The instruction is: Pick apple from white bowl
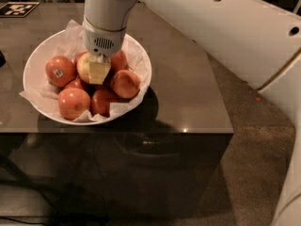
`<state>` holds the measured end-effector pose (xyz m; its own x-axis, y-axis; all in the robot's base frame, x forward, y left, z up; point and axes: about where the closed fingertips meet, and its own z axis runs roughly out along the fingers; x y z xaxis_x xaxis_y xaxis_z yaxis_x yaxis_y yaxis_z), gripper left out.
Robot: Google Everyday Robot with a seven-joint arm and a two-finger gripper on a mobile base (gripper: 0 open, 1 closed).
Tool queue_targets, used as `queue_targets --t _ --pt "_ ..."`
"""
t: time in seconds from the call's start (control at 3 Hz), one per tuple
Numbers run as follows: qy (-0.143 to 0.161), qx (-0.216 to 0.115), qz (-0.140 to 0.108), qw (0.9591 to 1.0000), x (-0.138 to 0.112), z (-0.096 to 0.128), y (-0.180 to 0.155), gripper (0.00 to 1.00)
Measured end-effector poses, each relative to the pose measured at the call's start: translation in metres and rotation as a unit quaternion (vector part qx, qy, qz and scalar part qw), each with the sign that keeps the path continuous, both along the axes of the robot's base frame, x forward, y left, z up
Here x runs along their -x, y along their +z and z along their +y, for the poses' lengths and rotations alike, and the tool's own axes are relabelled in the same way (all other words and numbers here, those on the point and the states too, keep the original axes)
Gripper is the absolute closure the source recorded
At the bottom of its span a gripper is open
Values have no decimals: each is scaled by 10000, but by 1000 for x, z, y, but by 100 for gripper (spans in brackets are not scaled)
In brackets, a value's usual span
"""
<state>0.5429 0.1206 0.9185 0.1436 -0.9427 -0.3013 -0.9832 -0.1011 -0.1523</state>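
Observation:
The white bowl (31, 65), lined with crumpled white paper, stands on the left of the brown table and holds several apples. My gripper (94, 68) reaches down into the middle of the bowl from the white arm. One yellowish finger pad (99, 73) shows in front. The pale yellowish apple (83, 66) sits pressed against that pad, a little higher than the others; the gripper is shut on it. The far finger and the apple's sticker are hidden. A red apple with a white-blue sticker (59, 70) lies to the left.
Other red apples (124, 84) crowd around the gripper in the bowl. The table's front edge (141, 132) runs just below the bowl. A black-and-white marker tag (18, 8) lies at the far left. Carpet floor (263, 164) lies to the right.

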Motion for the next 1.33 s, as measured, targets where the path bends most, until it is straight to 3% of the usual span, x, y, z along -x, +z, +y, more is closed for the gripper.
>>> queue_targets --t 0.67,1.0,1.33 --pt "0 0 -15 10000 1 0 6 100" --pt "-13 8 -202 9998 15 -8 23 100" --pt "55 -212 -196 9996 20 -9 26 100"
